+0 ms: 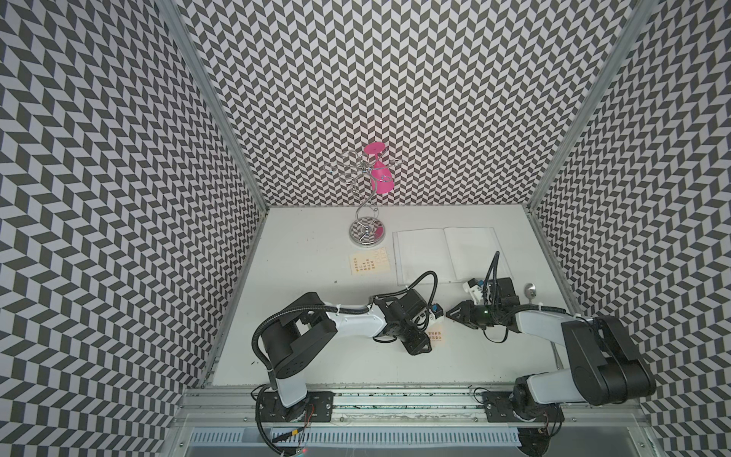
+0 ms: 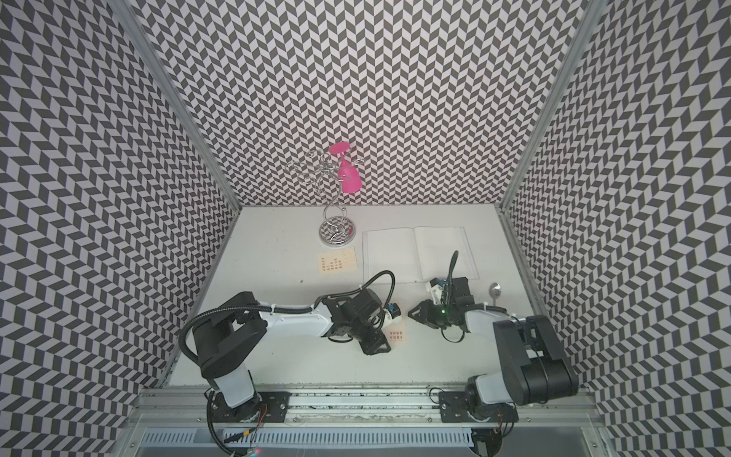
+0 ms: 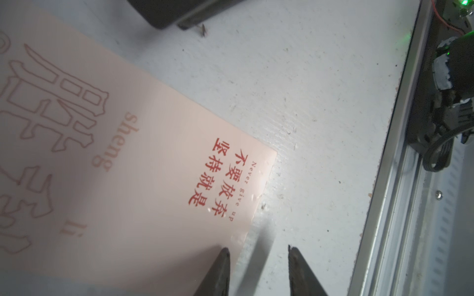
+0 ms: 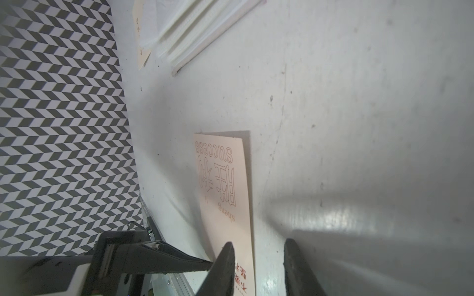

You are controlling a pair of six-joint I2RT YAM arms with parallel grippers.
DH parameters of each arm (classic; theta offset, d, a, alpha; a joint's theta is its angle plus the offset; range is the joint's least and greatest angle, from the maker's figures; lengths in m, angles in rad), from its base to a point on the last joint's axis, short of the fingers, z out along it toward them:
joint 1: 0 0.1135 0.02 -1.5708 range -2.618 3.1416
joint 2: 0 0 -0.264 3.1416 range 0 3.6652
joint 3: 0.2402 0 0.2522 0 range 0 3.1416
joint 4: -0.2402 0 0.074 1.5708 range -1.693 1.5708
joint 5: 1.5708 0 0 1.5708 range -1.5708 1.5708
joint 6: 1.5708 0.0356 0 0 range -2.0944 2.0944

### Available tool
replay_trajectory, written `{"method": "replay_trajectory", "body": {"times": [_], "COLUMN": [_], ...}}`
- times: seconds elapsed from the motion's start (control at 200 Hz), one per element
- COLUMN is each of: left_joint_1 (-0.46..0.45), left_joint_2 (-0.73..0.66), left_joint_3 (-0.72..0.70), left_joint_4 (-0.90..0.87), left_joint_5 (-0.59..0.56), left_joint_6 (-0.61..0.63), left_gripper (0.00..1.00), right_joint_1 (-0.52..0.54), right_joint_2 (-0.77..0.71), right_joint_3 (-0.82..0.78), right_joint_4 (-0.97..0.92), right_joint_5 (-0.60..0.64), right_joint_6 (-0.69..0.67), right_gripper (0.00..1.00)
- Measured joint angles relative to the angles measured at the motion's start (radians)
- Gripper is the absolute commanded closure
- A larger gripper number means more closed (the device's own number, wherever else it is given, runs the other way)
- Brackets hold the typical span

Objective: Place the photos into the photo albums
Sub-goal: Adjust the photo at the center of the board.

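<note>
Peach card, heading: the peach card (image 4: 225, 194) lies flat on the white table (image 1: 316, 336). In the right wrist view its long axis runs straight away from the right gripper's fingers, with "success" at the far short end and small red characters at the near one.
Peach card, place: front middle of the table, between the two grippers. In both top views only its red-lettered end shows; the rest is hidden under the left arm's wrist.
Peach card, look: pale peach with large outlined characters, "sheng li" and "Never give up" in small print, and a thin shadow along one long edge.
Left gripper: the left gripper (image 3: 257, 252) stands part open across the card's short edge, one fingertip over the card and the other over bare table. It grips nothing.
Right gripper: the right gripper (image 4: 258, 242) is likewise part open, astride the long edge near the red lettering, and holds nothing.
Cream card: one cream card lies just beside the stand's base and well apart from the peach card.
Album: one album (image 1: 419, 253) lies open flat at the back right with blank white pages, its spine running front to back. The right arm covers its near corner.
Count: two cards, one album, one chrome stand (image 1: 367, 233) with one pink glass (image 1: 381, 178) hung upside down, and one spoon (image 1: 530, 292).
</note>
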Motion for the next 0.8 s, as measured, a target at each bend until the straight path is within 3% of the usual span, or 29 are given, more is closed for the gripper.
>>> {"method": "replay_trajectory", "body": {"times": [0.446,0.616,0.801], "left_joint_1": [0.165,0.162,0.124], "left_joint_2": [-0.109,-0.168,-0.200], "left_joint_3": [-0.087,-0.137,-0.146], "left_joint_4": [-0.076,-0.074,-0.054], "left_joint_5": [-0.035,-0.032,-0.008], "left_joint_6": [-0.047,-0.075,-0.095], "left_gripper": [0.60,0.59,0.59], "right_joint_1": [0.016,0.028,0.029], "right_joint_2": [0.148,0.138,0.014], "right_joint_3": [0.144,0.143,0.060], "right_joint_4": [0.059,0.026,-0.049], "right_joint_5": [0.021,0.040,0.079], "right_joint_6": [-0.003,-0.018,-0.017], "right_gripper": [0.66,0.66,0.65]}}
